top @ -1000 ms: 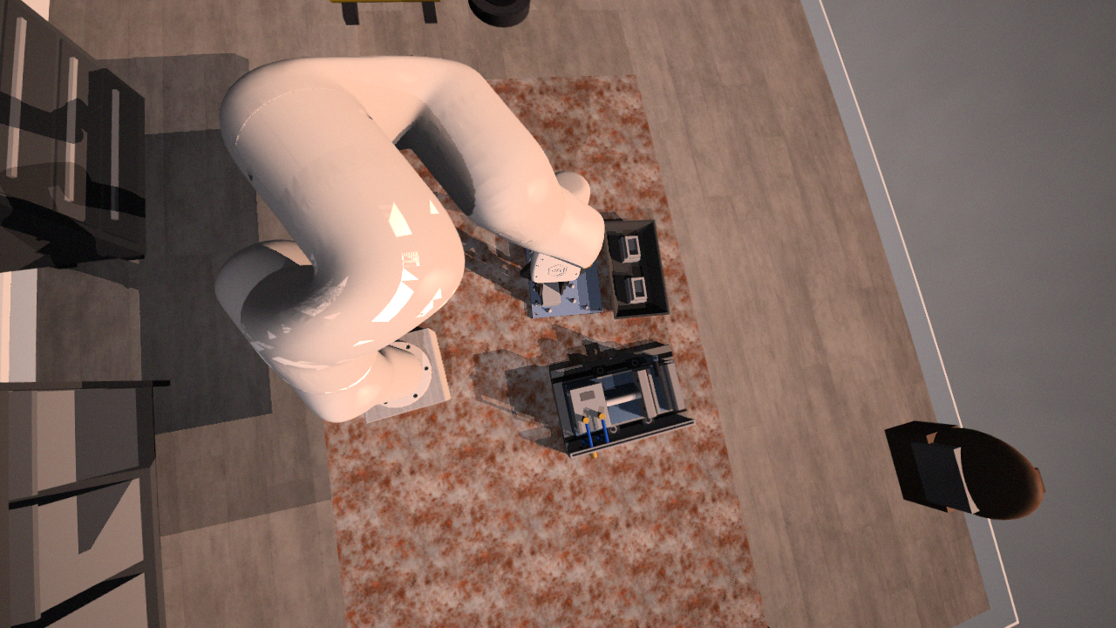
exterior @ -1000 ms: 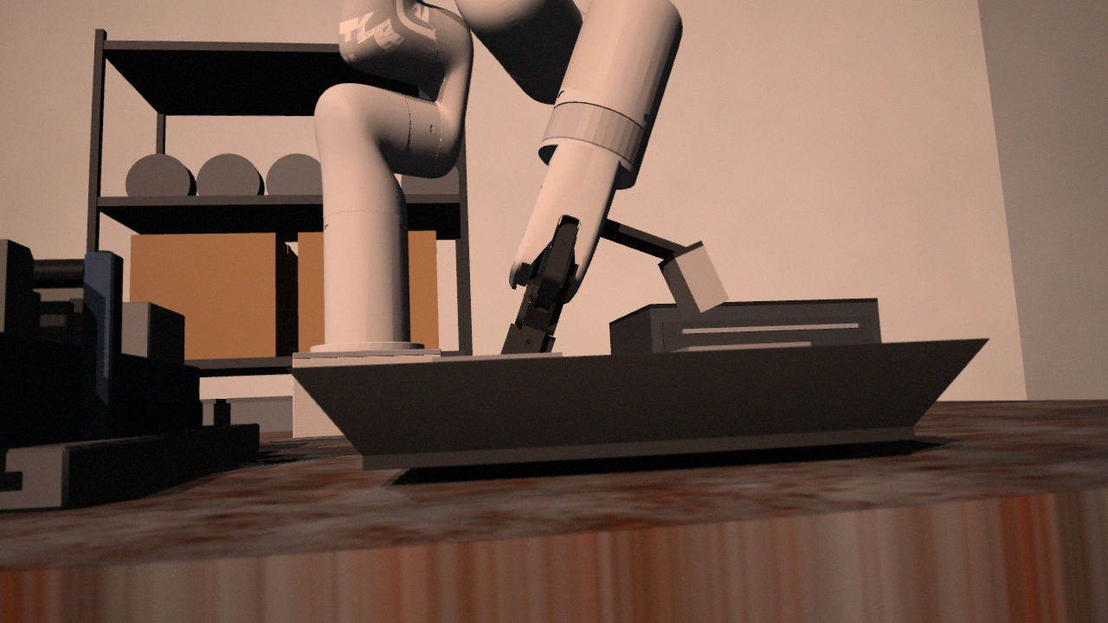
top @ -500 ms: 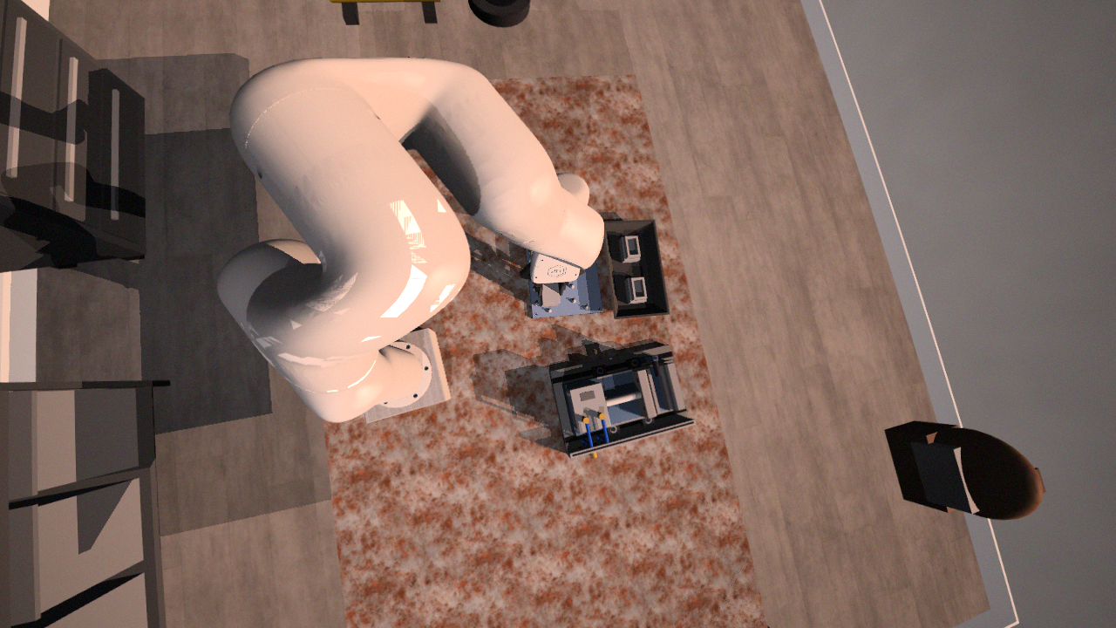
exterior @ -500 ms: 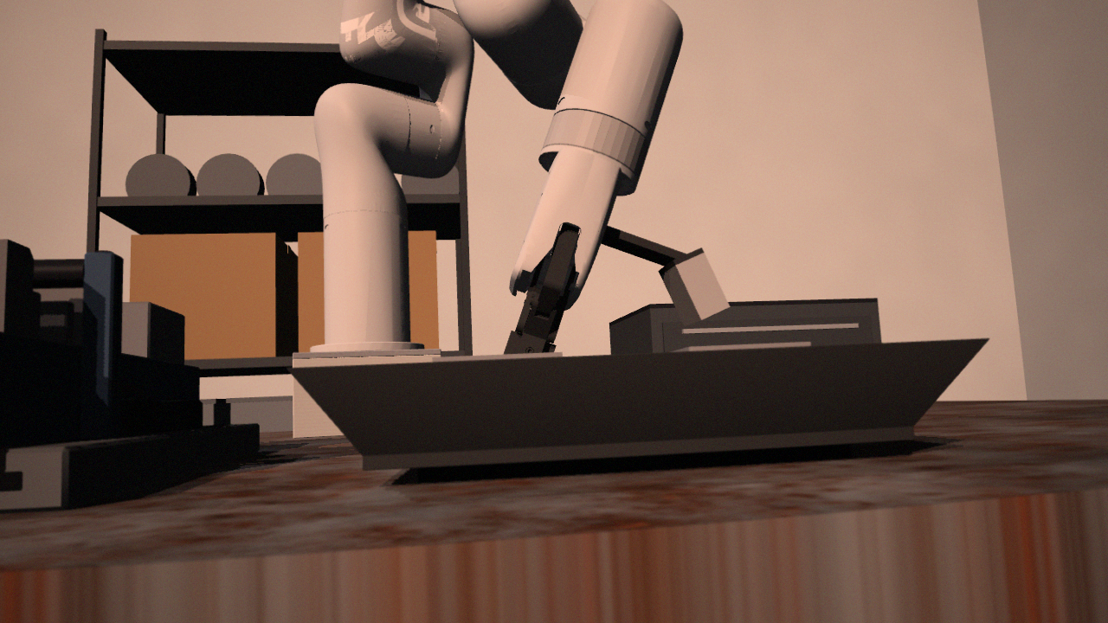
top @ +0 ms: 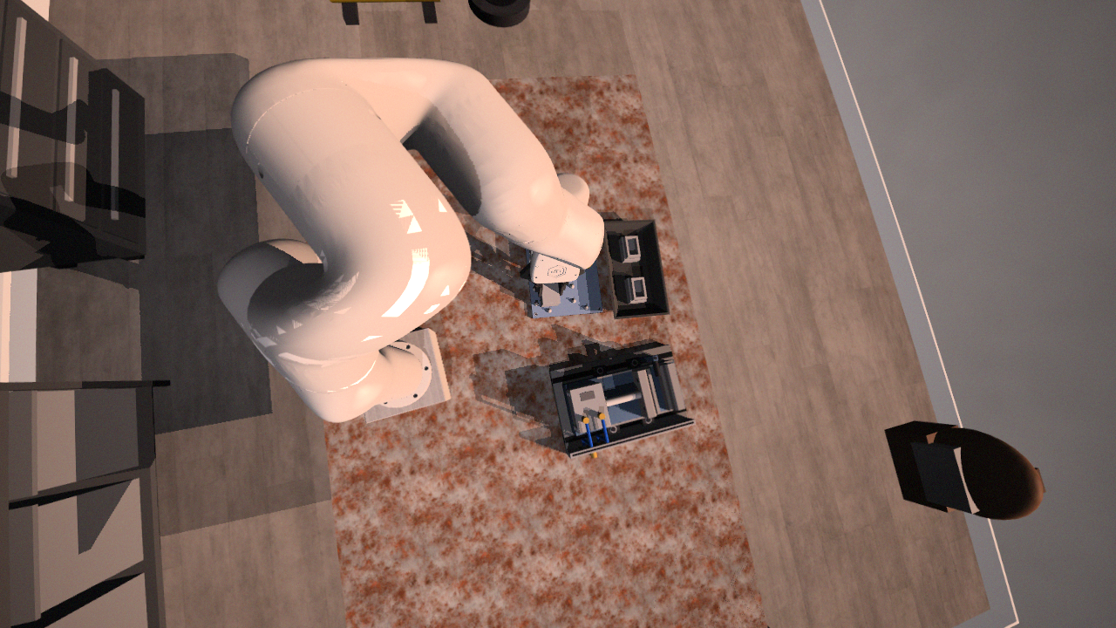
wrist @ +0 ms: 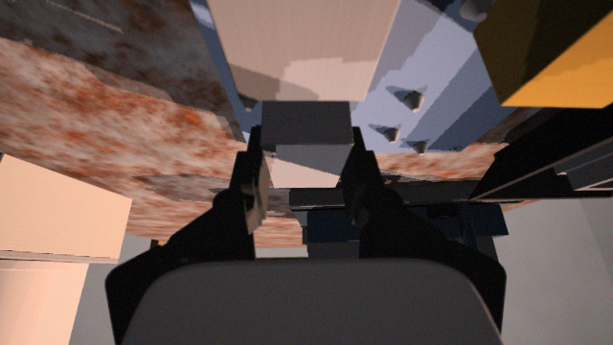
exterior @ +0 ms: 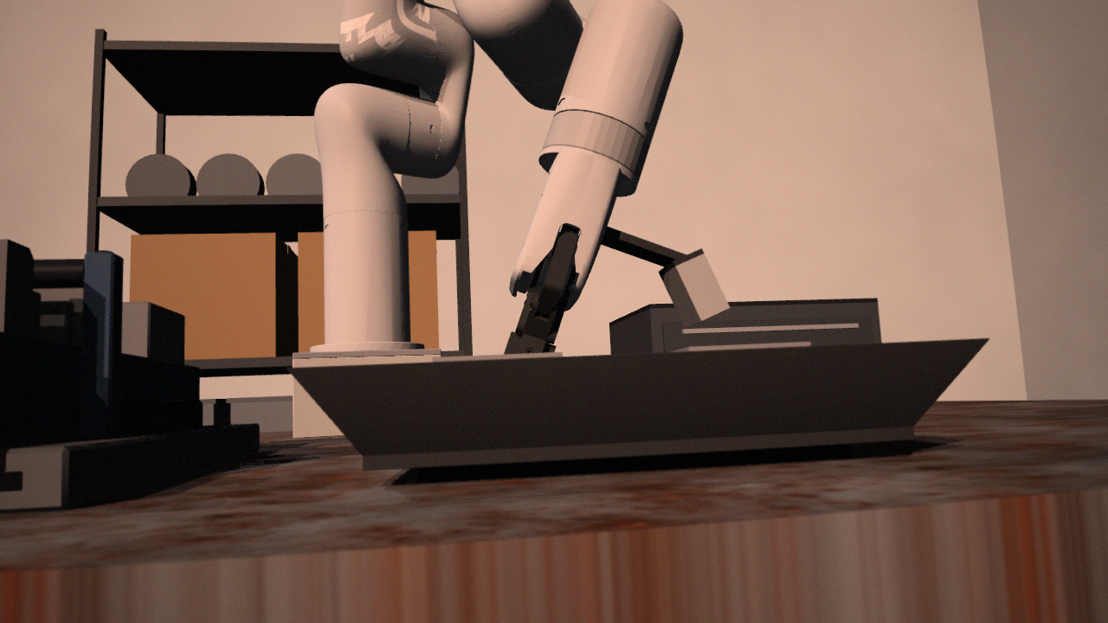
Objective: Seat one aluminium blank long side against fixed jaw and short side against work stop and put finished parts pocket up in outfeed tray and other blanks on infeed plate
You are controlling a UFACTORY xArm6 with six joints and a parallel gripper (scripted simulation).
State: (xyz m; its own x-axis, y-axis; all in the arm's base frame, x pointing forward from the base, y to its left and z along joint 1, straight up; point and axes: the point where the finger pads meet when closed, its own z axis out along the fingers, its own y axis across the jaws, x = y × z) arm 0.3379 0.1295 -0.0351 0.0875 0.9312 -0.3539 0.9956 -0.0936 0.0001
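Observation:
My gripper (wrist: 305, 147) is shut on a grey aluminium blank (wrist: 305, 144), gripping it across its width, low over the blue-grey infeed plate (wrist: 421, 81). The arm leans at a tilt over the plate (top: 568, 295). A second aluminium blank (wrist: 303, 48) lies on the plate just beyond the held one. A brass blank (wrist: 551, 53) lies at the plate's right side. Small pins (wrist: 413, 100) stand on the plate. The vise (top: 616, 394) stands open, with an empty opening and blue hoses on one end block. In the side view the gripper (exterior: 532, 334) dips behind the tray rim.
The dark outfeed tray (top: 636, 268) stands beside the plate and holds two finished parts (top: 629, 248) (top: 636, 289), pocket up. In the side view the tray (exterior: 634, 394) hides the plate, and the vise (exterior: 77, 387) is at the left. The arm's base (top: 405, 378) stands near the vise.

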